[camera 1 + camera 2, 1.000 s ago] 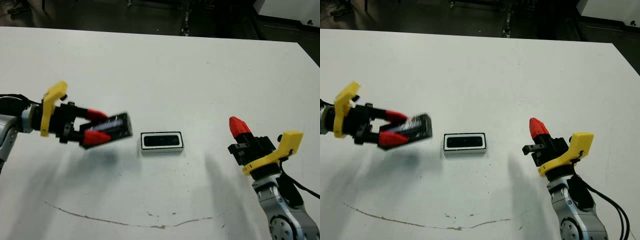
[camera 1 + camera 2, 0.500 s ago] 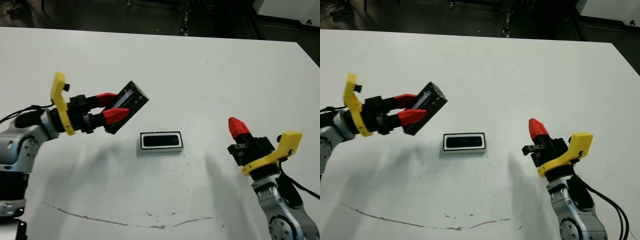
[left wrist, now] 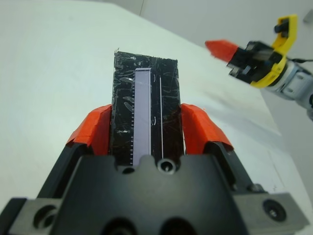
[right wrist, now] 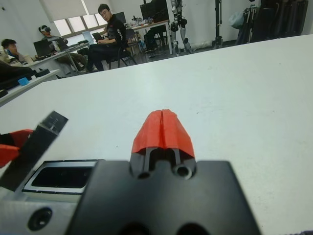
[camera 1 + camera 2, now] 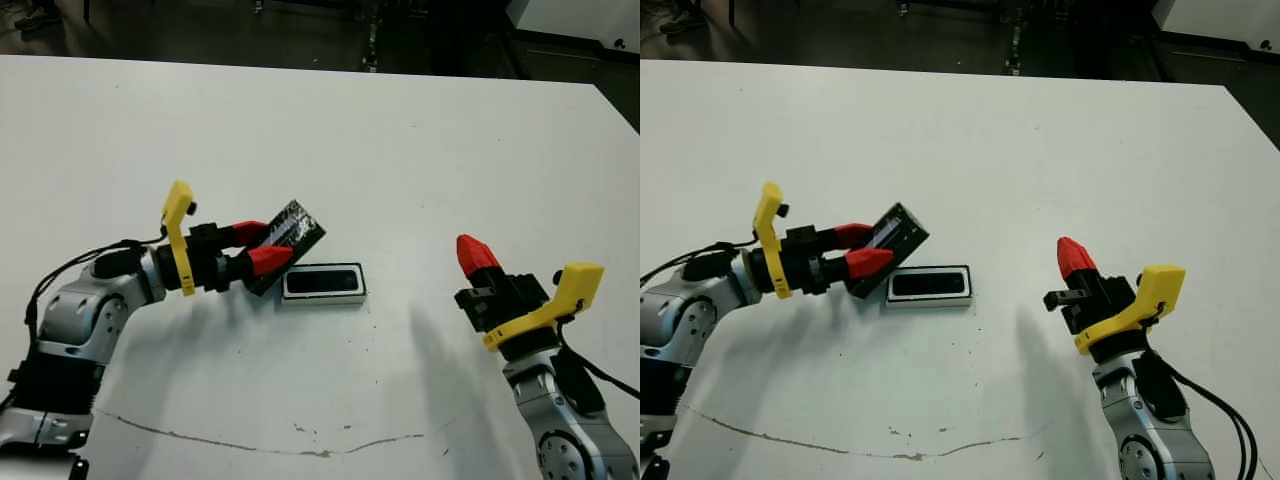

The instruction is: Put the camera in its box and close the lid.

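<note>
Black lid [image 5: 288,240] clamped in left tool [image 5: 258,254], tilted beside box [image 5: 323,284] holding camera [image 5: 322,281]. Next: level, align, lower onto box. Right tool [image 5: 476,253] pinched closed, idle.

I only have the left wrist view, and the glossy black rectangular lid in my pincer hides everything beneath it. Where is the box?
Observer: The white-rimmed shallow box lies flat on the white table, just to the robot's right of the left pincer.
Operator: Is the lid over it?
Observer: No. The glossy black rectangular lid is tilted beside the box's left end, not above the opening.
Operator: Is the box empty?
Observer: Its inside shows dark, so something black seems to lie in it; I cannot tell more.
Operator: Is the right arm in the way?
Observer: No. The right pincer is shut, empty, and apart to the box's right.
</note>
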You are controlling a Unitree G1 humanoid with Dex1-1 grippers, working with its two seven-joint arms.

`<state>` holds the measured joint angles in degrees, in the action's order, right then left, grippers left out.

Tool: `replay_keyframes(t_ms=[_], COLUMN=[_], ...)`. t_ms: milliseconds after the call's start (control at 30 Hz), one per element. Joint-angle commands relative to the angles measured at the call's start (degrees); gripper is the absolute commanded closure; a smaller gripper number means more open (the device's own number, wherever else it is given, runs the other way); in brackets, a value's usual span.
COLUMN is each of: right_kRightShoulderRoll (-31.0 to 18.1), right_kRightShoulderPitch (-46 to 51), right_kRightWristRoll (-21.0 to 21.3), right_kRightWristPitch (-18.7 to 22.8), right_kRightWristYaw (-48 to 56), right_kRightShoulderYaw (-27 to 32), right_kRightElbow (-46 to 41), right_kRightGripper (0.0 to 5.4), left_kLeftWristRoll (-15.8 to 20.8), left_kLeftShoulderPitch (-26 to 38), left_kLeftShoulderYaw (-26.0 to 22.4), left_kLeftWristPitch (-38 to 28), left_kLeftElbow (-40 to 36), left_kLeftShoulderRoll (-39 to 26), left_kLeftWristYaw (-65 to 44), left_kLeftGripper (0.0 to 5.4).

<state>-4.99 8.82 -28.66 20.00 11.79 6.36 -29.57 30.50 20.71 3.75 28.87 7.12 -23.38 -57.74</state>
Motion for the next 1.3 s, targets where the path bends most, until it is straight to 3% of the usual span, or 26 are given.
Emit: replay_keyframes(t_ms=[33, 867, 1300], right_kRightShoulderRoll=[-0.40, -0.35, -0.26], right_kRightShoulderPitch=[0.28, -0.13, -0.20], right_kRightWristRoll=[-0.26, 0.16, -0.22], right_kRightWristPitch=[0.20, -0.27, 0.16], right_kRightWristYaw=[-0.08, -0.10, -0.33], right_kRightShoulderYaw=[0.24, -0.02, 0.13], right_kRightElbow=[0.33, 0.81, 0.69], right_kRightGripper=[5.40, 5.40, 5.40], left_kLeftWristRoll=[-0.99, -2.17, -5.29], left_kLeftShoulderPitch=[0.38, 1.24, 4.42], left_kLeftShoulderYaw=[0.79, 3.32, 6.70], left_kLeftWristPitch=[-0.08, 0.19, -4.59], left_kLeftElbow=[1.92, 3.82, 11.92], left_kLeftShoulderRoll=[-0.25, 0.33, 3.73], left_kLeftWristYaw=[-1.66, -6.04, -9.32], left_kLeftGripper=[2.27, 2.27, 2.27])
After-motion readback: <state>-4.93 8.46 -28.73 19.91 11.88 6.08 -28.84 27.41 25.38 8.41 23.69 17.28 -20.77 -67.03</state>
